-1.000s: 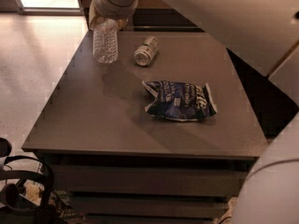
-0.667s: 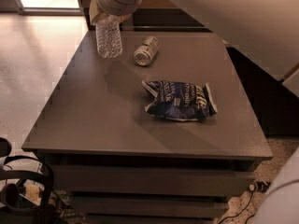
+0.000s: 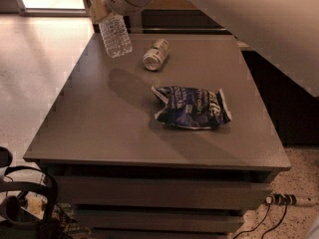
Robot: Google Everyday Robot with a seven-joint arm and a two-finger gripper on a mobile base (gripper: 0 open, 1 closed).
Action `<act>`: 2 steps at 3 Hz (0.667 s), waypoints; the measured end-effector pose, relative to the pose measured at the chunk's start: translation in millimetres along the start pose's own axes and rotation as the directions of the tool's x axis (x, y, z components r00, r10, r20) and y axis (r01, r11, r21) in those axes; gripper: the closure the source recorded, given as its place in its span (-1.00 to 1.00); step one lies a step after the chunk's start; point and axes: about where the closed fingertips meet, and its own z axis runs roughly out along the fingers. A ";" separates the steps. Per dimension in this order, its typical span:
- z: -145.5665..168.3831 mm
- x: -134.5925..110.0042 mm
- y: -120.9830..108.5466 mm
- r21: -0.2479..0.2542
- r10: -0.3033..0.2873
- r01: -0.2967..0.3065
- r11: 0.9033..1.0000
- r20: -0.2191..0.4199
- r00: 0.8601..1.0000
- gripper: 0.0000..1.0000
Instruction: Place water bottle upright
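The water bottle is a clear ribbed plastic bottle at the top left of the camera view. It hangs a little above the far left part of the dark table, tilted with its base toward the right. My gripper is shut on the bottle's upper end, and the cap and label are hidden by it. The bottle's shadow falls on the table just below it.
A silver metal can lies on its side just right of the bottle. A crumpled blue chip bag lies mid-table. My white arm crosses the top right. Cables and headphones lie on the floor below the front edge.
The gripper has raised the bottle slightly off the table and tilted it, base swinging to the right. The can and the chip bag have not moved.
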 end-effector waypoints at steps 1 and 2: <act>-3.2 -2.7 3.2 -0.066 -0.080 0.083 0.994 0.055 0.995 1.00; -5.4 -1.9 5.0 -0.064 -0.170 0.174 0.983 0.060 0.984 1.00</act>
